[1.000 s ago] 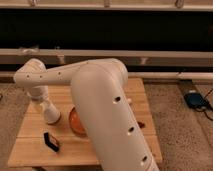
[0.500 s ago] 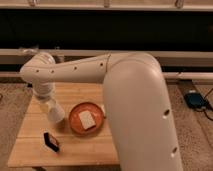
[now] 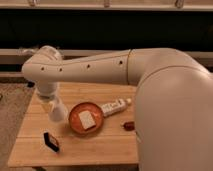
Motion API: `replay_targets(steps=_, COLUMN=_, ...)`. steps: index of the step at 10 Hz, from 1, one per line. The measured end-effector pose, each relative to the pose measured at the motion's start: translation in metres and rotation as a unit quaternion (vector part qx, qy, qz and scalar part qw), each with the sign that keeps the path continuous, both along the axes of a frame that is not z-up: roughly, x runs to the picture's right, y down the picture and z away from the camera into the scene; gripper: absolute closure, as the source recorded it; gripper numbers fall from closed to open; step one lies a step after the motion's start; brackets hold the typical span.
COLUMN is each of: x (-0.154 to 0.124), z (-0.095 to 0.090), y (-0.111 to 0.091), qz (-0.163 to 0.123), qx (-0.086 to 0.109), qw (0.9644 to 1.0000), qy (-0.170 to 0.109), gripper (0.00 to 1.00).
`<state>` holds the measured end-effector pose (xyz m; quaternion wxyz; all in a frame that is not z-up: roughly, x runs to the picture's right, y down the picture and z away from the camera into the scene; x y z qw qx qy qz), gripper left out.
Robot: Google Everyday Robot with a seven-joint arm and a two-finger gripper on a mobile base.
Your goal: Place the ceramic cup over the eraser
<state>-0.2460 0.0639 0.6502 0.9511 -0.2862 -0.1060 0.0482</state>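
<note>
The ceramic cup point(image 3: 58, 113), small, white and tapered, hangs tilted at the end of my arm, above the left part of the wooden table point(image 3: 100, 147). My gripper point(image 3: 51, 105) sits just below the white wrist and is shut on the cup. The eraser point(image 3: 51, 141), a small flat black block with an orange edge, lies on the table near the front left, below and slightly left of the cup and apart from it.
An orange plate point(image 3: 75, 122) with a white square piece in it lies right of the cup. A white labelled tube point(image 3: 115, 106) and a dark red pepper-shaped thing point(image 3: 128, 125) lie further right. My big white arm fills the right side.
The arm's large link has swung right, uncovering the plate, the tube and the red thing. The cup in the gripper has moved a little right and higher.
</note>
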Motion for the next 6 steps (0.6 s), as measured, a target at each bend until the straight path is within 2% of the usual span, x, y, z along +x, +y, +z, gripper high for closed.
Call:
replay_targets(steps=2, x=0.007, z=-0.011, y=0.006, qz=-0.006, qx=-0.002, qw=1.0, qy=-0.003, gripper=0.82)
replay_targets(steps=6, x=0.008, z=-0.04, y=0.037, qz=-0.036, qx=-0.016, qw=0.9991, qy=-0.016, gripper=0.82)
